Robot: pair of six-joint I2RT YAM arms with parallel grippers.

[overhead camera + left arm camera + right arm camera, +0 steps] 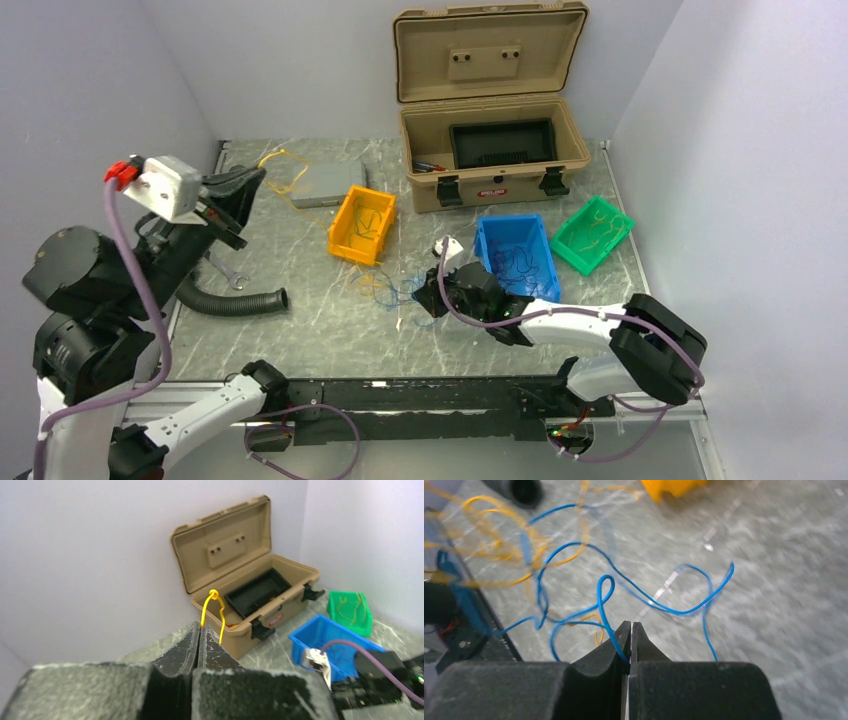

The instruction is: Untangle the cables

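Observation:
The cables lie as a loose tangle of thin blue and yellow wires [385, 287] on the table in front of the orange bin. My right gripper [422, 297] is low at the tangle's right side. In the right wrist view it [630, 626] is shut on a blue wire [603, 597], which runs down between the pads. Blurred yellow wires [489, 530] lie beyond it. My left gripper [258, 176] is raised at the far left. In the left wrist view it [200, 626] is shut on a yellow wire [206, 611], which loops above its tips.
An open tan toolbox [480, 192] stands at the back. In front of it are an orange bin [352, 250], a blue bin [510, 219] and a green bin [580, 262], each holding wires. A black corrugated hose [235, 300] and a wrench [225, 270] lie left; a grey box [325, 183] is behind.

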